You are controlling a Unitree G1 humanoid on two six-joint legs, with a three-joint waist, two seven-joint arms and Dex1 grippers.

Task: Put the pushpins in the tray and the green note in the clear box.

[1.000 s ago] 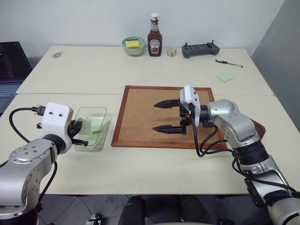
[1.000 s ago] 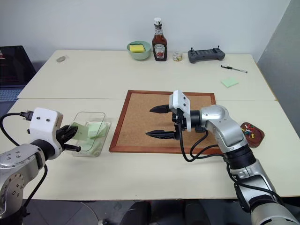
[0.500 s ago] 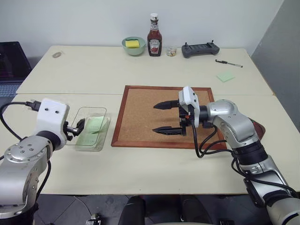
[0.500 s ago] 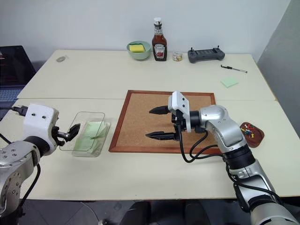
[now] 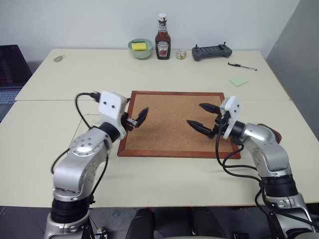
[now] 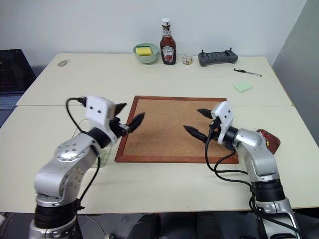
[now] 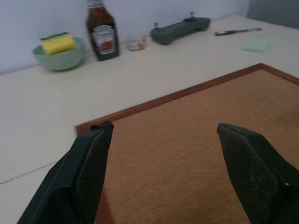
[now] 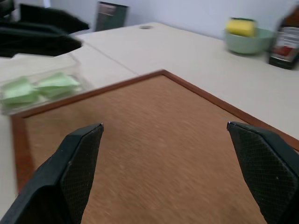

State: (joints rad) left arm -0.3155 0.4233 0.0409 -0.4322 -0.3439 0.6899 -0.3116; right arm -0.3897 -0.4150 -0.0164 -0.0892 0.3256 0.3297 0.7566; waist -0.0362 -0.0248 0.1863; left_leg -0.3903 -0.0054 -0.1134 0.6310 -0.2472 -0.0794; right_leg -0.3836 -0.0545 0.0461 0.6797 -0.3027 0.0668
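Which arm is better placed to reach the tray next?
Right. The tray lies by the corkboard's right edge, just beside the right arm, and the right gripper is open over the board. The left gripper, also open, hovers at the board's opposite edge.

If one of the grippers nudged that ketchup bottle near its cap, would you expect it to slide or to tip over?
The ketchup bottle would probably tip: it stands tall on a narrow base at the table's far edge. It looks nearly full, so likely heavy for its size. A low push would more likely slide it on the smooth tabletop.
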